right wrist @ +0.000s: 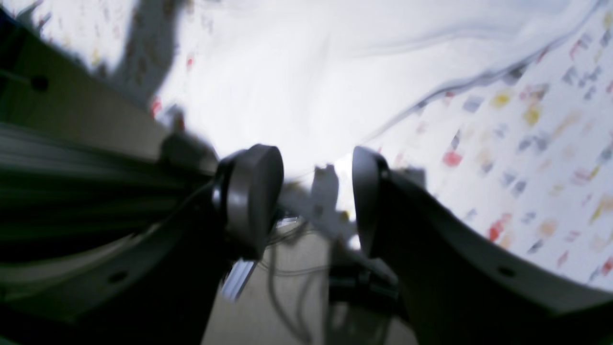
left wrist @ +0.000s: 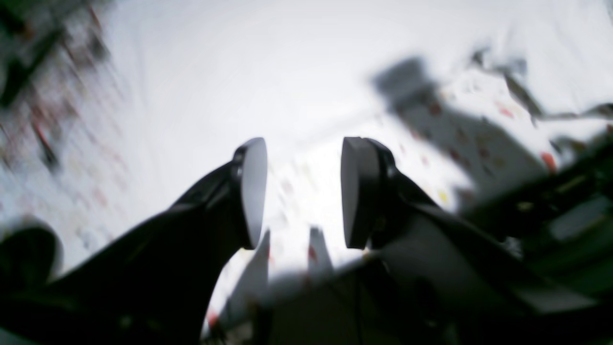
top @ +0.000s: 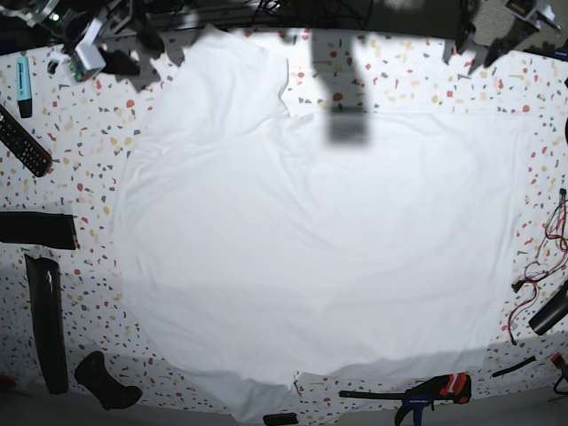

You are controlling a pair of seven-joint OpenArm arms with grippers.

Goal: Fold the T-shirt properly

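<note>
table (top: 80, 169) speckled, under both pincers | remote (top: 24, 142) well apart from right pincer | marker (top: 24, 85) near it | clamp (top: 424, 392), wires (top: 543, 253) well apart from left pincer

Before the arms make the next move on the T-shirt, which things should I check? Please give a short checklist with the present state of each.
1. Left gripper empty, jaws apart: ok.
2. Right gripper empty, jaws apart: ok.
3. T-shirt spread flat on the speckled table: ok; no fold made yet.
4. Both arms off the cloth, at the far corners in the base view: ok.
5. Remote control and clamp clear of the shirt: ok, both lie beside it.
6. Near hem lying even: not ok; it looks bunched at the table edge.
</note>
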